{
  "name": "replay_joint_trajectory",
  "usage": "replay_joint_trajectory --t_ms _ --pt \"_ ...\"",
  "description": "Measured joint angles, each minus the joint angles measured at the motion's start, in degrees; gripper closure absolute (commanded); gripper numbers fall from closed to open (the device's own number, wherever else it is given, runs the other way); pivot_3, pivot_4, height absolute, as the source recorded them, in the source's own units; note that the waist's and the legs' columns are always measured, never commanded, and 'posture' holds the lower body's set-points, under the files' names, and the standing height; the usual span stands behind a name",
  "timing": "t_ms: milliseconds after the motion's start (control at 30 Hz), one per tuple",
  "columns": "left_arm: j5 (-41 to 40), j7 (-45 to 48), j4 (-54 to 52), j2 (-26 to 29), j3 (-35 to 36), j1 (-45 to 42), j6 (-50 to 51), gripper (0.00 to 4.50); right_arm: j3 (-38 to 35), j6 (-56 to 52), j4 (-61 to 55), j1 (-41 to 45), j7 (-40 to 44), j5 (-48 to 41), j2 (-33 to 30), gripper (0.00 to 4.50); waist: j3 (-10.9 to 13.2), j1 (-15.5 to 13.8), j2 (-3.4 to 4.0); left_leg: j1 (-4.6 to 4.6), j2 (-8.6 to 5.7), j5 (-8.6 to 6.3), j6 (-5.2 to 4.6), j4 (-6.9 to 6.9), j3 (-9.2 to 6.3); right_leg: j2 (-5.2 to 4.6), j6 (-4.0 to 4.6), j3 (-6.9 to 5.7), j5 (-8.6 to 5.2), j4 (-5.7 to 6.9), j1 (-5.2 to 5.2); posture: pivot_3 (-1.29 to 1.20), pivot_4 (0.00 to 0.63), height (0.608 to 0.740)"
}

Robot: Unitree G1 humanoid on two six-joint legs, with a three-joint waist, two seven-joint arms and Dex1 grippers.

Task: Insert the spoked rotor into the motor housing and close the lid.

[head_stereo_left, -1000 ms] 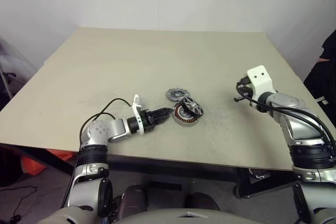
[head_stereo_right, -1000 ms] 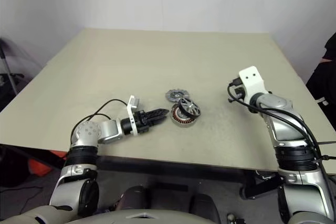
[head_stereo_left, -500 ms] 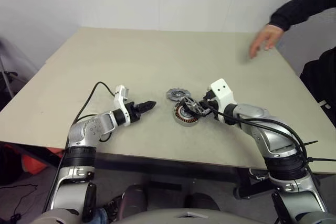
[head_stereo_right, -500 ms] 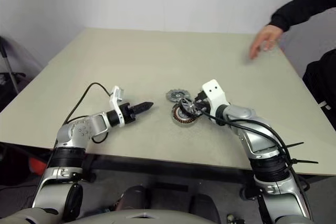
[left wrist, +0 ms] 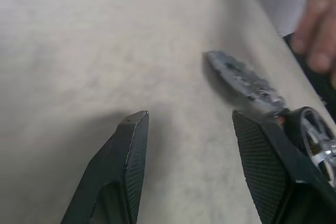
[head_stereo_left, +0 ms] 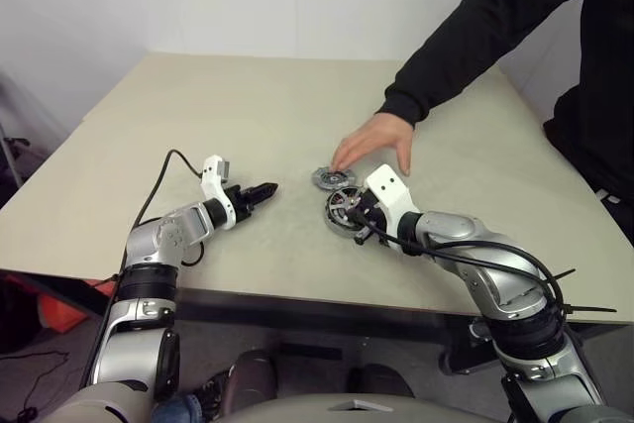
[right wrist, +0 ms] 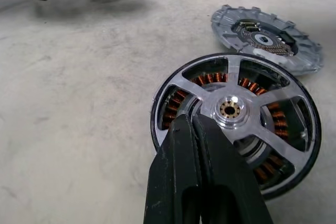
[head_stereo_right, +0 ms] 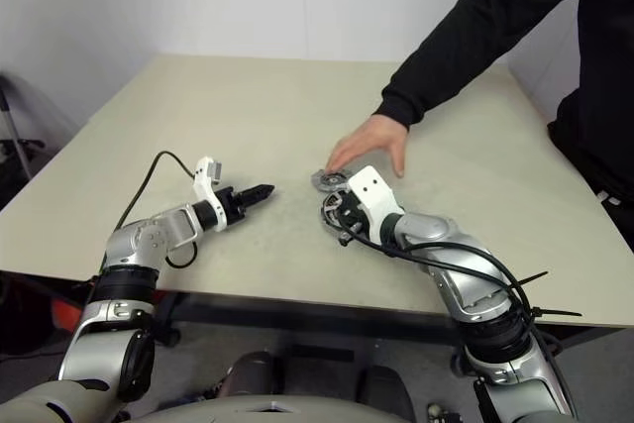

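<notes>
The silver spoked rotor (right wrist: 231, 109) lies on the silver-grey motor housing (right wrist: 157, 109), with copper windings showing between its spokes. My right gripper (right wrist: 192, 121) is shut and holds nothing; its tips are over a spoke beside the hub. The grey toothed lid (right wrist: 268, 38) lies flat on the table just behind the housing. A person's hand (head_stereo_left: 371, 139) rests its fingertips at the lid (head_stereo_left: 331, 177). My left gripper (head_stereo_left: 264, 189) is open and empty, low over the table to the left of the motor, with its fingers (left wrist: 131, 140) pointing toward the lid (left wrist: 244, 82).
The person's black sleeve (head_stereo_left: 475, 32) reaches in across the table's far right. A black cable (head_stereo_left: 168, 170) loops from my left wrist. The beige table (head_stereo_left: 218, 106) has bare room at its left and far side.
My right arm swung left and down from the table's right side onto the motor. A person's arm reached in to the lid. My left gripper pulled back to the left and rolled.
</notes>
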State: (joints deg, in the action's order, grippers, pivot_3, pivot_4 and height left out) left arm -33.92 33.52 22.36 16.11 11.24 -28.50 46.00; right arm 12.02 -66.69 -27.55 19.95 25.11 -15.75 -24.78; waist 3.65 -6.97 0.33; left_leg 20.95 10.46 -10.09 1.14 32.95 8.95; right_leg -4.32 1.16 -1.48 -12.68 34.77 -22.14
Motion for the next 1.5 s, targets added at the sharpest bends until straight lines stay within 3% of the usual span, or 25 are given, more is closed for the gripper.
replay_joint_trajectory --t_ms 1000,1500 --pt "2.3 1.0 1.5 -1.5 -0.4 0.0 -2.1 1.82 -2.6 0.3 1.5 1.8 -0.3 0.0 -2.3 4.5 0.0 -0.1 0.0 0.0 -0.01 0.01 0.01 0.0 -0.04 0.0 0.18 0.0 0.11 0.06 0.01 0.0 0.0 0.74" --pt "2.9 1.4 1.7 -1.5 -0.5 0.0 -2.7 1.82 -9.8 1.1 1.6 4.0 2.0 -0.8 -10.6 4.5 0.0 -0.2 0.01 -0.01 -0.02 0.01 0.0 0.02 -0.05 0.0 0.31 0.0 0.19 0.08 0.03 0.0 0.0 0.74"
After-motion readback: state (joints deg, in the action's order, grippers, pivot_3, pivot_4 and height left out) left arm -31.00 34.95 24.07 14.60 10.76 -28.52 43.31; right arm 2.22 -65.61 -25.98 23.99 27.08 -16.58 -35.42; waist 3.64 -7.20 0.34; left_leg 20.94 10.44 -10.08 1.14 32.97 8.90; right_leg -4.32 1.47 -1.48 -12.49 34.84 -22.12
